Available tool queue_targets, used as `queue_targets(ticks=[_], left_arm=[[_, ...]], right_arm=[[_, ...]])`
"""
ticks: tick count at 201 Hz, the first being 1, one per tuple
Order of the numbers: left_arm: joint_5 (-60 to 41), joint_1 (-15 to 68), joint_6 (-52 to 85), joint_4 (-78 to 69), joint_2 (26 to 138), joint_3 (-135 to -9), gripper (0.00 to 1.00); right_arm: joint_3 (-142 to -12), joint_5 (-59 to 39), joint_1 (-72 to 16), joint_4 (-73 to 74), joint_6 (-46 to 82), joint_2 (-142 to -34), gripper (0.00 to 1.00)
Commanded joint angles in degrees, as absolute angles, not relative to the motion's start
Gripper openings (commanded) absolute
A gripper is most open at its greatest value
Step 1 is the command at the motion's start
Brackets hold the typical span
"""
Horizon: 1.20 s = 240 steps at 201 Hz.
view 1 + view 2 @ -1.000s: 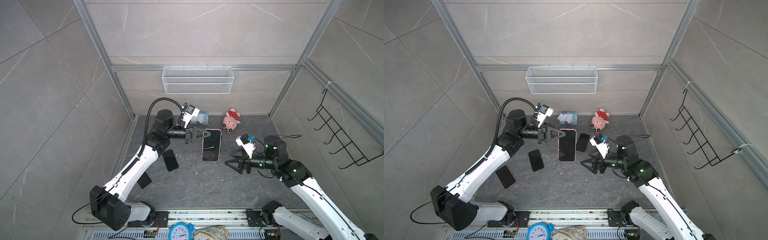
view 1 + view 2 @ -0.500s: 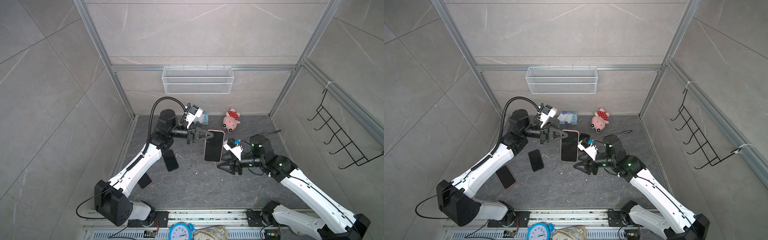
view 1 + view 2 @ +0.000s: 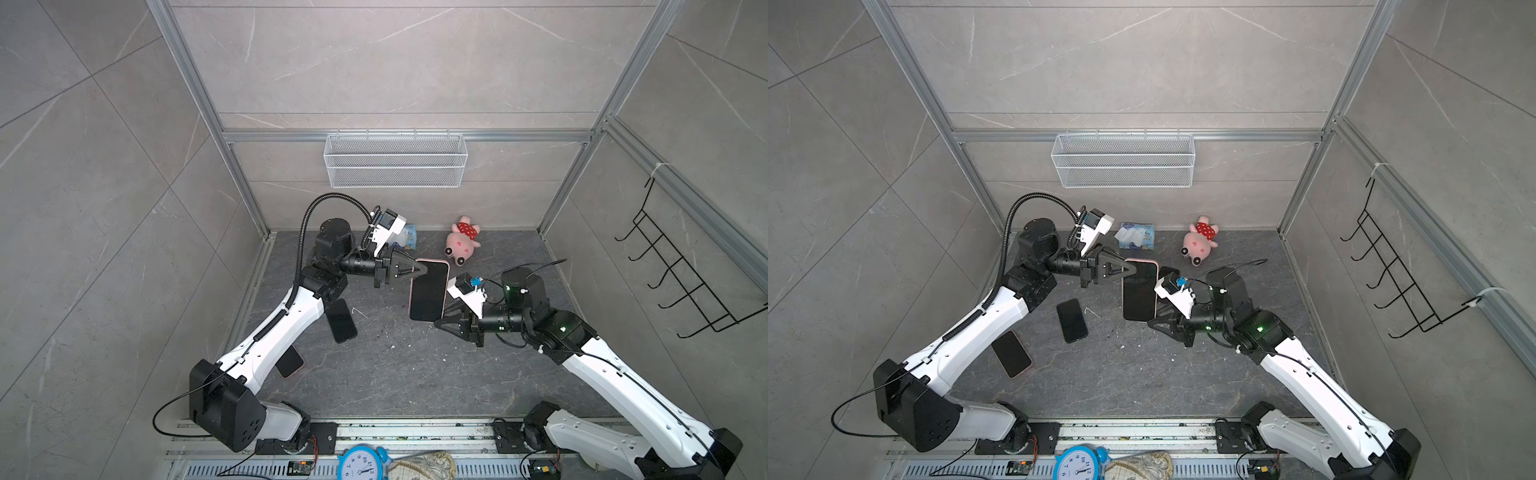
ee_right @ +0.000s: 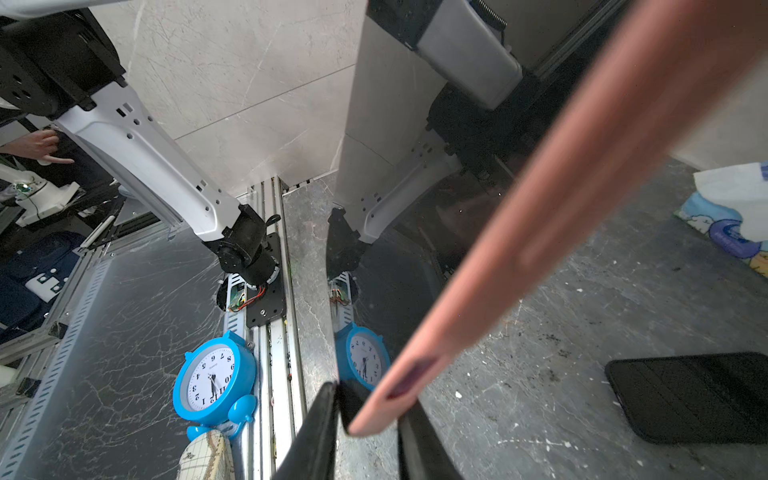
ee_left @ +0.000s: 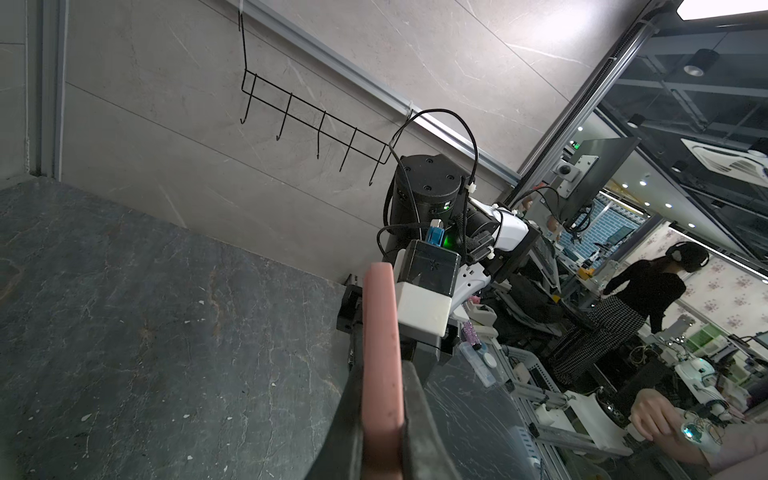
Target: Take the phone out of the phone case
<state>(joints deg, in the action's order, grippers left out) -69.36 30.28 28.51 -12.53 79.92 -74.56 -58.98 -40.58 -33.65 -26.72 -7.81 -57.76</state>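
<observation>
1. Grey stone surface [image 3: 374, 374], tiled walls around.
2. Clear of it, between both arms: phone [image 3: 428, 293] in pink case [image 5: 380, 353].
3. Left jaws: clamped tight on case's far corner.
4. Right jaws: narrow, astride near corner; contact impossible to tell.

Surface: dark grey, veined stone-look tabletop [image 3: 415, 374], matt, dotted with small white flecks.
Lying on it:
- one plain black slab phone [image 3: 340, 321], flat, left of centre;
- one dark-screened phone with pink edging [image 3: 289, 362], flat, nearer the front, partly hidden;
- one blue-and-white soft tissue pack [image 3: 1136, 236], by the back wall;
- one pink plush pig in a red spotted dress [image 3: 461, 241], near that wall, well apart from both phones.
</observation>
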Motion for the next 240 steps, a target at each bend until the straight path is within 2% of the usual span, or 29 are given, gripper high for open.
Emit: queue_targets(ticks=[1, 47, 78, 130, 160, 179, 222, 230, 240], left_arm=[[-71.5, 30.6, 29.2, -15.9, 78.8, -75.5, 0.00], [-70.3, 30.7, 31.8, -17.4, 79.1, -75.5, 0.00], [-67.4, 31.3, 42.0, -26.2, 82.0, -75.3, 0.00], [-57.6, 33.1, 70.5, -46.8, 93.6, -75.6, 0.00], [-55.8, 35.7, 67.2, -38.1, 95.4, -78.4, 0.00], [-55.5, 36.2, 68.7, -38.1, 96.5, -79.6, 0.00], [-53.2, 34.4, 68.9, -39.5, 93.8, -76.9, 0.00], [-51.5, 33.6, 69.4, -40.2, 92.7, -75.8, 0.00], [-49.0, 32.6, 69.7, -40.8, 90.9, -74.1, 0.00]], right_arm=[[-60.9, -41.0, -33.8, -25.6, -8.4, -57.6, 0.21], [-59.9, -43.2, -33.8, -24.9, -10.7, -57.6, 0.07], [-57.7, -46.5, -34.3, -20.4, -16.1, -56.3, 0.00], [-57.1, -48.7, -35.3, -9.8, -26.3, -58.0, 0.00], [-58.7, -46.1, -35.3, -6.7, -29.9, -59.1, 0.00], [-58.5, -43.1, -35.3, -3.6, -29.6, -59.8, 0.00], [-48.8, -36.1, -35.2, 7.6, -18.3, -53.1, 0.00], [-46.7, -34.4, -35.1, 8.3, -15.1, -50.9, 0.07], [-44.3, -33.5, -35.2, 7.8, -10.8, -47.8, 0.23]])
